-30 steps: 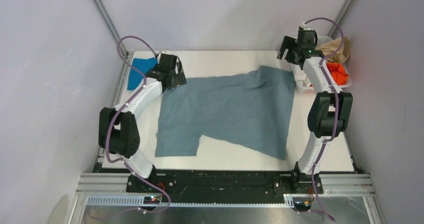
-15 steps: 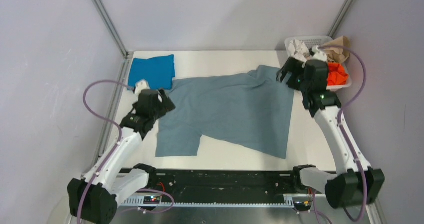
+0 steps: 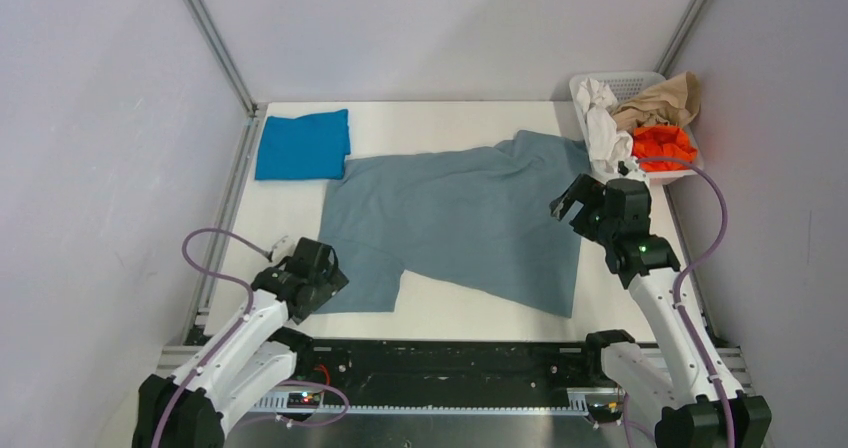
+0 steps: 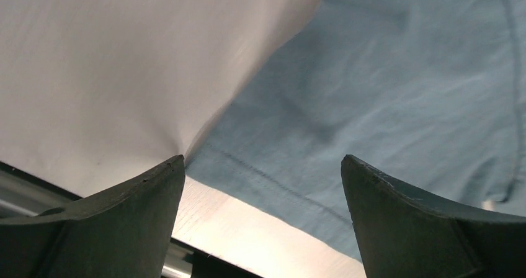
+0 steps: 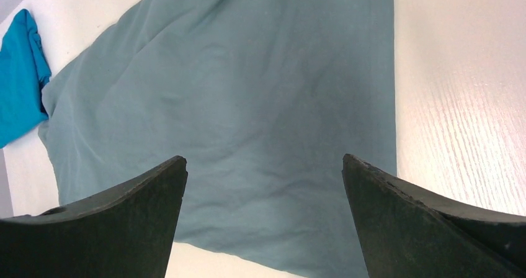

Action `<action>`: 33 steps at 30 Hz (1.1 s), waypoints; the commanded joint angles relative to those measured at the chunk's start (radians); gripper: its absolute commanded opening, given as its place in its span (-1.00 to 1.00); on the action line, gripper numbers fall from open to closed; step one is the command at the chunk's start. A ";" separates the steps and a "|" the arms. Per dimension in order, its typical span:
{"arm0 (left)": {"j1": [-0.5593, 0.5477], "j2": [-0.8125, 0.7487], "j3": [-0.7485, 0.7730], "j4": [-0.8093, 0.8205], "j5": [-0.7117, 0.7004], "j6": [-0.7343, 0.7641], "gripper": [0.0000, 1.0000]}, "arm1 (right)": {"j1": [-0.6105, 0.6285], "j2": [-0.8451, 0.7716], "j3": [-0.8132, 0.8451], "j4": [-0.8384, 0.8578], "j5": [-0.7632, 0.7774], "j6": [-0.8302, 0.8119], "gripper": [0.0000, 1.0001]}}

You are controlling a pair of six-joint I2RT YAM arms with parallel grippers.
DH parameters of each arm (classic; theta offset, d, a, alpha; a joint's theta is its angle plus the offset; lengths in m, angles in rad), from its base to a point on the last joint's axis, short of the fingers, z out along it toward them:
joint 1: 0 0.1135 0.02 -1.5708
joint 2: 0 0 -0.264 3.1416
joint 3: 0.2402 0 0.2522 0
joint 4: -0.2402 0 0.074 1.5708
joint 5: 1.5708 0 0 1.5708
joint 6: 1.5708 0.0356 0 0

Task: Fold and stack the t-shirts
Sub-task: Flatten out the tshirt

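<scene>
T-shirts are lying at two different stages on the table (image 3: 450,118). I am reading the brighter blue t-shirt (image 3: 302,145) as finished, since it is sitting as a neat folded square in the far-left corner. The large grey-blue t-shirt (image 3: 460,218) is lying spread open across the middle, rumpled toward its far-right corner, and I am seeing no fold in it yet. I am holding the left gripper (image 3: 318,280) over the shirt's near-left corner, jaws spread wide and gripping nothing. Its wrist view is showing the stitched hem and the cloth's edge running between the fingers. The right gripper (image 3: 566,204) is hovering just inside the shirt's right edge, jaws equally wide and also empty, with flat cloth filling most of its wrist view. I am judging the task as being roughly at the start of the second shirt: folding it and setting it on the blue one are both waiting to be done. A basket (image 3: 640,80) at the far right is holding crumpled clothes (image 3: 660,143) in white, tan and orange. I cannot tell whether those are more shirts awaiting their turn.
</scene>
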 commanded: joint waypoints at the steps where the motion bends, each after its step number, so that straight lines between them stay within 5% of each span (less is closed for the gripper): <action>1: -0.017 0.034 -0.011 -0.035 0.007 -0.066 0.99 | -0.008 -0.003 0.004 -0.013 0.026 0.001 0.99; 16: -0.037 0.273 0.095 -0.004 -0.006 0.007 0.17 | -0.016 0.002 0.001 -0.028 0.088 -0.006 0.99; 23: -0.045 0.336 0.161 0.023 -0.015 0.063 -0.94 | -0.016 0.005 0.002 -0.056 0.106 -0.004 0.99; 33: -0.064 0.149 0.124 0.099 -0.085 0.148 -1.00 | 0.164 -0.022 -0.048 -0.394 0.194 0.147 0.96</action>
